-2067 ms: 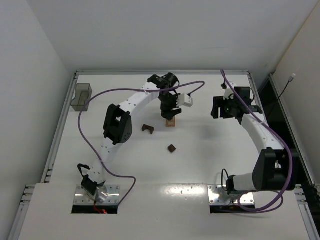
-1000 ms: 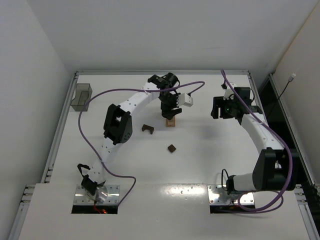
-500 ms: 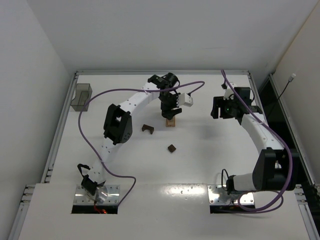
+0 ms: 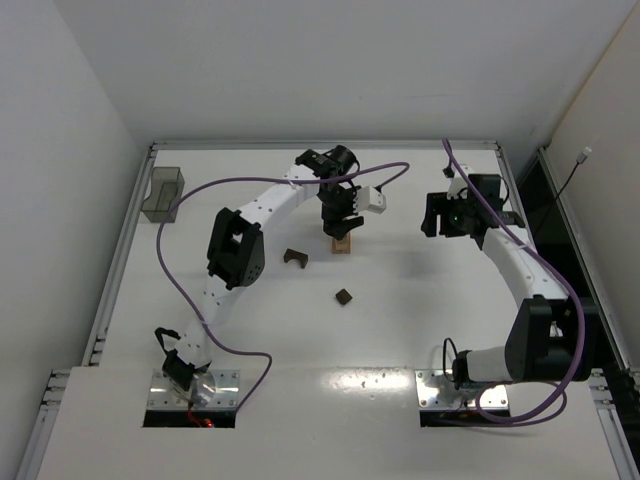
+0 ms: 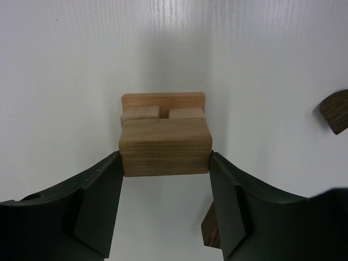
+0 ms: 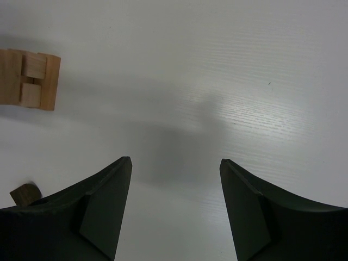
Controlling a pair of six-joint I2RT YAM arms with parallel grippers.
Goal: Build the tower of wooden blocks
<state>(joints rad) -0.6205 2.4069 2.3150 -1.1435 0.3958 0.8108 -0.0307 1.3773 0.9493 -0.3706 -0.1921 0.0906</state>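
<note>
**Top and wrist views.** Nothing has shifted over the last two seconds: both arms hold position. The left pincer (image 5: 165,163) pinches a tan block (image 5: 165,147) by its two ends, directly over the wood block tower (image 5: 163,101). The tower stands at the far centre of the tabletop (image 4: 400,330). Whether the block already rests on the layer beneath cannot be told. The right pincer (image 6: 175,168) is spread and empty, right of the tower. A dark arch block (image 4: 294,258) and a small dark block (image 4: 344,296) lie loose nearer. The stillness suggests a placement awaiting release.
</note>
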